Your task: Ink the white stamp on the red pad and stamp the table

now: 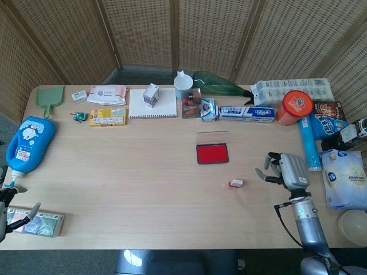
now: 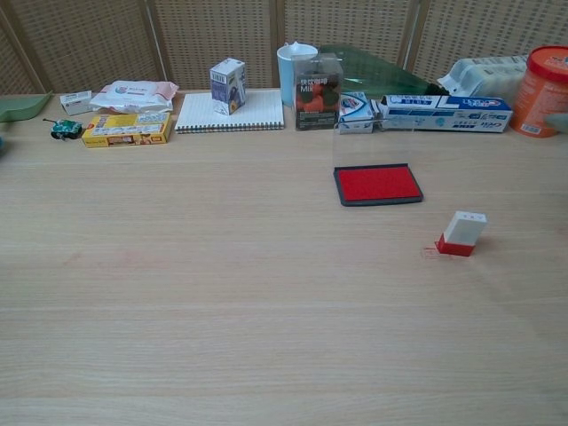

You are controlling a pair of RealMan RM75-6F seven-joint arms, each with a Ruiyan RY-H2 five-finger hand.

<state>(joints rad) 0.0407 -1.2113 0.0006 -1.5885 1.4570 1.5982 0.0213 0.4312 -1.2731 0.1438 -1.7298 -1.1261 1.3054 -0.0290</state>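
Note:
The white stamp (image 1: pixel 235 183) (image 2: pixel 462 233) with a red base stands on the table, below and right of the red ink pad (image 1: pixel 212 153) (image 2: pixel 377 184). A faint red mark shows on the wood just left of the stamp in the chest view. My right hand (image 1: pixel 288 171) hovers to the right of the stamp, apart from it, fingers partly curled and holding nothing. My left hand (image 1: pixel 11 209) shows at the far left edge, near the table's front corner, fingers apart and empty. A bit of my right hand appears at the right edge of the chest view.
Along the back stand a notebook (image 1: pixel 152 104), small carton (image 1: pixel 151 94), white cup (image 1: pixel 183 81), toothpaste box (image 1: pixel 246 113) and orange canister (image 1: pixel 293 107). A blue bottle (image 1: pixel 27 143) lies at left. Packets and a bowl (image 1: pixel 352 227) crowd the right edge.

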